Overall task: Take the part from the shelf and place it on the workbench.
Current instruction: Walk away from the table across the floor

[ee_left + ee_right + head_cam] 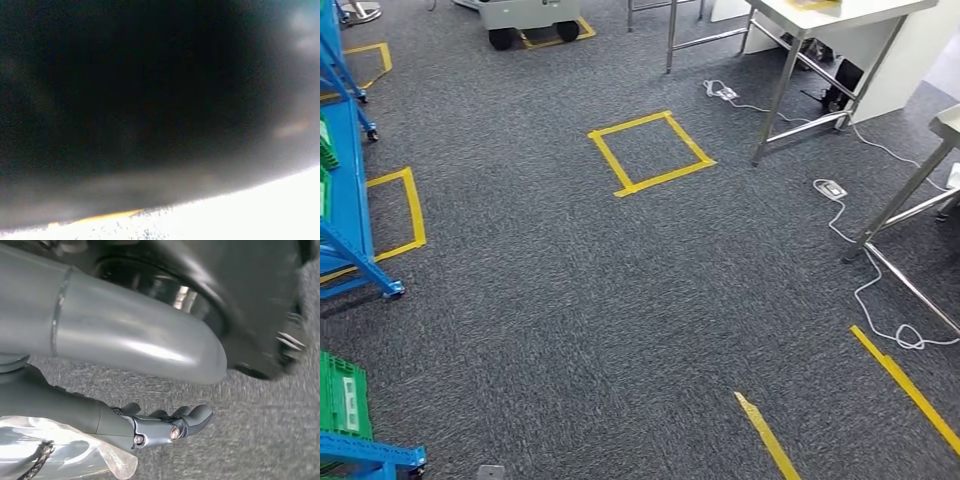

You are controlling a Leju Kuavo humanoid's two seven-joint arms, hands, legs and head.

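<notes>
In the right wrist view my right hand (151, 427) hangs over the grey carpet. Its thick grey thumb (132, 340) stands apart from the dark fingers (188, 420), which lie almost straight. A clear plastic bag (71, 452) with a dark part inside sits against the hand, off the floor, so the hand holds it; the exact grip is hidden. The blue shelf (350, 215) with green bins (343, 395) runs along the left of the head view. The white workbench (848, 15) stands at the far right. The left wrist view is dark and blurred.
A yellow tape square (650, 152) marks the carpet ahead, with more tape lines (909, 385) at the near right. White cables (878, 310) and power strips (833, 188) lie by the metal legs of a second table (950, 125). A wheeled cart (527, 20) stands far back.
</notes>
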